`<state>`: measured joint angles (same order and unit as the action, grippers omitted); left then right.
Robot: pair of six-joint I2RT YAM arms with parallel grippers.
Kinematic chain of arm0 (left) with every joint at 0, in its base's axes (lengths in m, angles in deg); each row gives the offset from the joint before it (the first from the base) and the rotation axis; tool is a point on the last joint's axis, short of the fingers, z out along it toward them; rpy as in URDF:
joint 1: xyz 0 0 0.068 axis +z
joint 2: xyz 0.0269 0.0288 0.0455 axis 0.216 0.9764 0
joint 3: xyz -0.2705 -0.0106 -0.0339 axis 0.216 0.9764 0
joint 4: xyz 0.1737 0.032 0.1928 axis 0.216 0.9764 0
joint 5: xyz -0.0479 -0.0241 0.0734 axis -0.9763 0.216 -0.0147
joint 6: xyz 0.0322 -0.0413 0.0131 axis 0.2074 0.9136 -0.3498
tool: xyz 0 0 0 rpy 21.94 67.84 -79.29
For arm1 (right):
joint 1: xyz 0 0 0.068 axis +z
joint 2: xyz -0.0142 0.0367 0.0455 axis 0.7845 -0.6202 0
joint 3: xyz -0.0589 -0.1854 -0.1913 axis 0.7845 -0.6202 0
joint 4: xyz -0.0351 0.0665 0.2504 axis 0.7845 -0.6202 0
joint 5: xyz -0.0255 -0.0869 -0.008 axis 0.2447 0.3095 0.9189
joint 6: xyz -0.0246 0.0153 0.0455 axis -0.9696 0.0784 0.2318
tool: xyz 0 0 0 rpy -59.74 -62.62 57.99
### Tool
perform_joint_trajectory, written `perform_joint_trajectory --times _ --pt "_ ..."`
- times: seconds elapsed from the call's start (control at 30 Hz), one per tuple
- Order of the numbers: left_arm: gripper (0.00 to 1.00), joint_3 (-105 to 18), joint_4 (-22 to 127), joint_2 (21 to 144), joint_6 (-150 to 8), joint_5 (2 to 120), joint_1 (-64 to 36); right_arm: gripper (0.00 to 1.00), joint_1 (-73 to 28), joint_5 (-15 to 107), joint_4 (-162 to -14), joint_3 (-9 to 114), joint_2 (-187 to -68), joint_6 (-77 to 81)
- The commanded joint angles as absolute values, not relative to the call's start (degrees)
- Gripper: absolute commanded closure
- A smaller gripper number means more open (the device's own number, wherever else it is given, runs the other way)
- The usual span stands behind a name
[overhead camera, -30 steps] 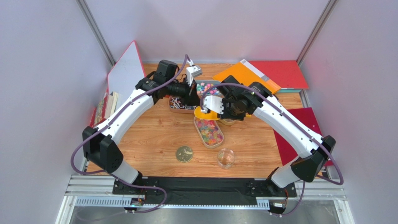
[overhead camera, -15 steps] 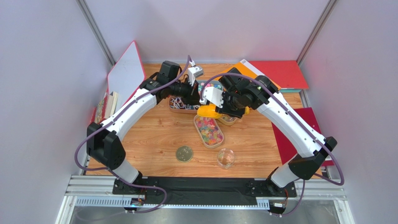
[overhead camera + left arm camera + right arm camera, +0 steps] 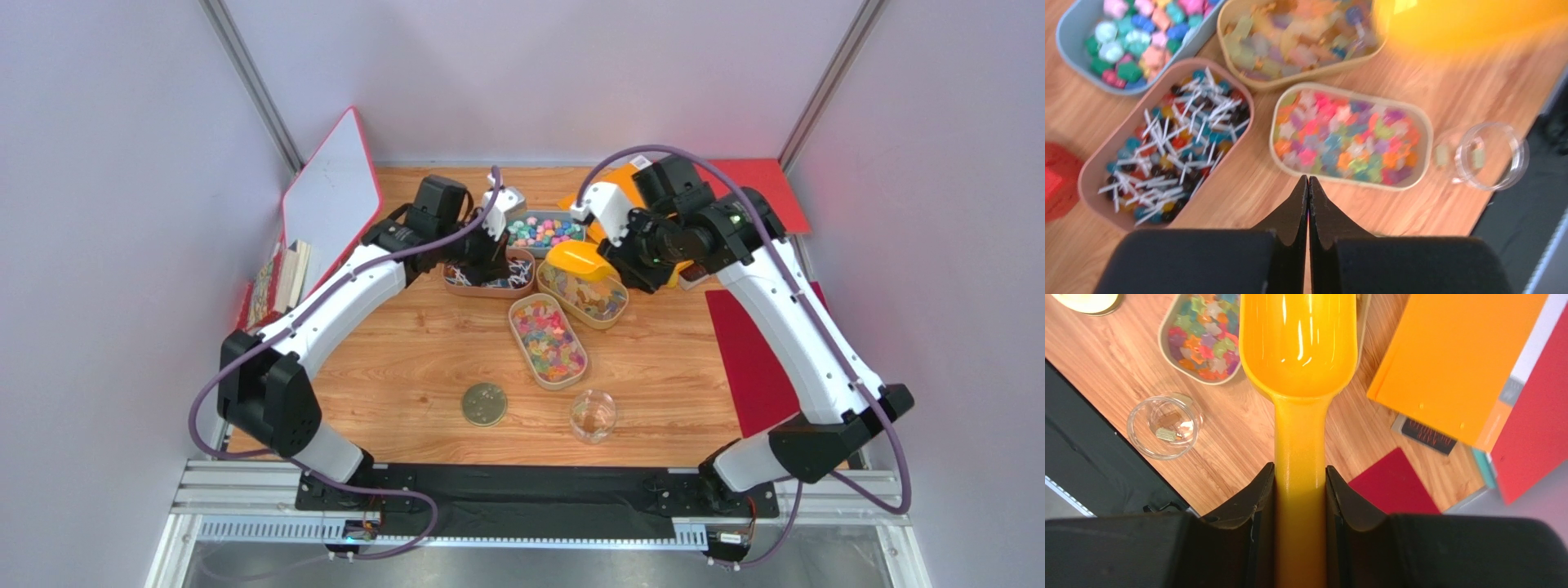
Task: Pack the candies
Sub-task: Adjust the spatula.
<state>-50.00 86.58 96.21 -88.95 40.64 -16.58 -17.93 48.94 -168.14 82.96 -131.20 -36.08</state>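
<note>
Four trays of candies sit at mid-table: pink/green/blue wrapped bits in a blue tray [image 3: 546, 229] [image 3: 1137, 37], lollipops with white sticks in a pink tray [image 3: 472, 279] [image 3: 1168, 147], yellow-orange gummies in a beige tray [image 3: 586, 294] [image 3: 1303, 43], and multicoloured gummies in a beige tray [image 3: 548, 341] [image 3: 1352, 138] [image 3: 1204, 337]. My right gripper [image 3: 613, 255] [image 3: 1300, 478] is shut on the handle of a yellow scoop [image 3: 574, 259] [image 3: 1300, 343], whose bowl is empty and hangs over the yellow-gummy tray. My left gripper [image 3: 491, 257] [image 3: 1308, 180] is shut and empty, above the wood between the pink tray and the multicoloured tray.
A small glass jar [image 3: 594, 415] [image 3: 1165, 425] [image 3: 1484, 156] with a couple of candies stands near the front, with a round gold lid [image 3: 483, 404] to its left. A red cube [image 3: 1057, 180] lies left of the pink tray. Orange [image 3: 1462, 361] and red folders [image 3: 748, 194] lie at the back right.
My right arm has lifted the scoop a little, and it is now over the yellow-gummy tray. My left gripper has dropped slightly toward the pink tray.
</note>
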Motion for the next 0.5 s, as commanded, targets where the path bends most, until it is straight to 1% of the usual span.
perform_joint_trajectory --times 0.0,0.13,0.3,0.47 --pt "1.0 -39.8 89.0 92.5 -99.9 46.1 -15.7 1.0 -22.9 48.0 -168.6 77.9 -126.4 -32.2" --pt "1.0 -34.4 89.2 96.4 -98.7 43.1 -17.6 1.0 -24.5 49.2 -168.2 72.1 -125.4 -32.2" --pt "1.0 -32.0 82.7 101.1 -95.9 43.1 -20.7 1.0 -25.3 50.6 -169.1 70.1 -125.4 -32.1" --pt "1.0 -33.5 81.5 106.2 -93.2 40.4 -22.7 1.0 -26.7 50.7 -169.9 69.4 -125.4 -32.1"
